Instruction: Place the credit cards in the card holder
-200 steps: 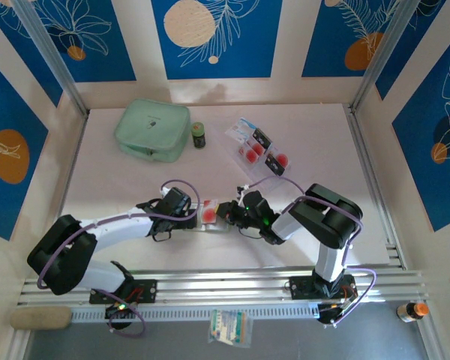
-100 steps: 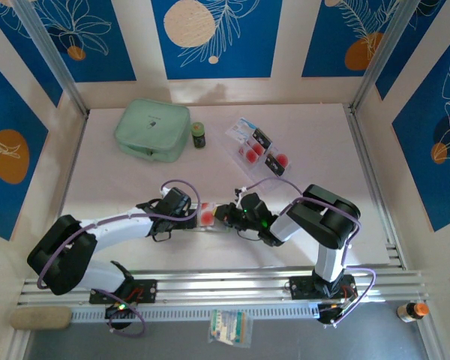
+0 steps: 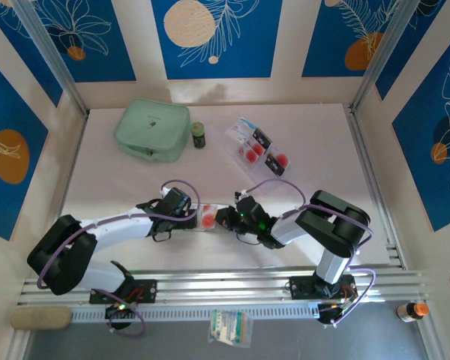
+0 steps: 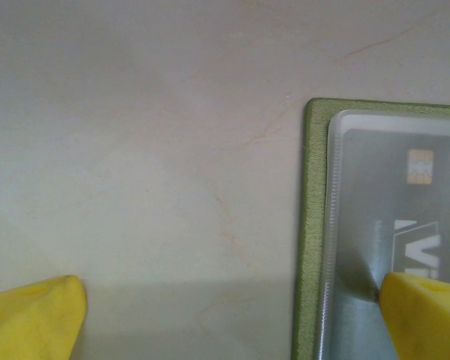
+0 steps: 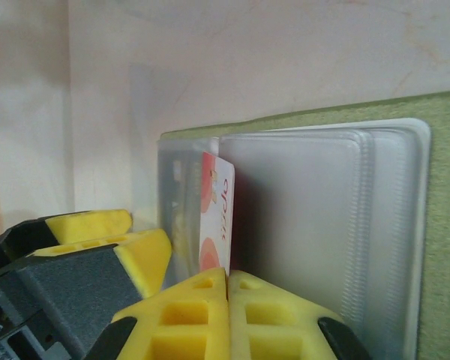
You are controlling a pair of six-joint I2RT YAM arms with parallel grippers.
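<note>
**Card's at the mouth of the sleeve, and here's what we'd worry about**

Closest to the arm bases we've got one white-and-blue sachet [image 3: 230, 328] in front of the rail and one small orange-capped bottle [image 3: 412, 310] at the near right corner. Neither is part of the job.

Mid-table, the small olive-green folding card holder [image 4: 309, 225] lies open with its clear sleeves facing up. The right gripper [image 5: 227, 283] is pinched fully closed on a white credit card with a red dot [image 5: 216, 217], held on edge with its leading end at a sleeve opening. The left gripper [image 4: 231, 300] is spread wide and holds nothing. One yellow fingertip [image 4: 427, 315] presses on a sleeve holding a grey chip card [image 4: 405, 225], and the other sits over bare table.

What could go wrong: the sleeves are stacked tight, so we reckon the card could slip between two of them instead of into one. A corner could also catch the lip and buckle the plastic. With just one fingertip pinning it, a hard push might slide the holder.

Counts: one holder, one card in the claw, one card seated. Further out is a loose pile of red-dot and black credit cards [image 3: 259, 148]. We make it about five, but they overlap and are too small to be sure. Farthest back are one mint-green zip pouch [image 3: 151, 131] and one small dark green jar [image 3: 199, 135].
</note>
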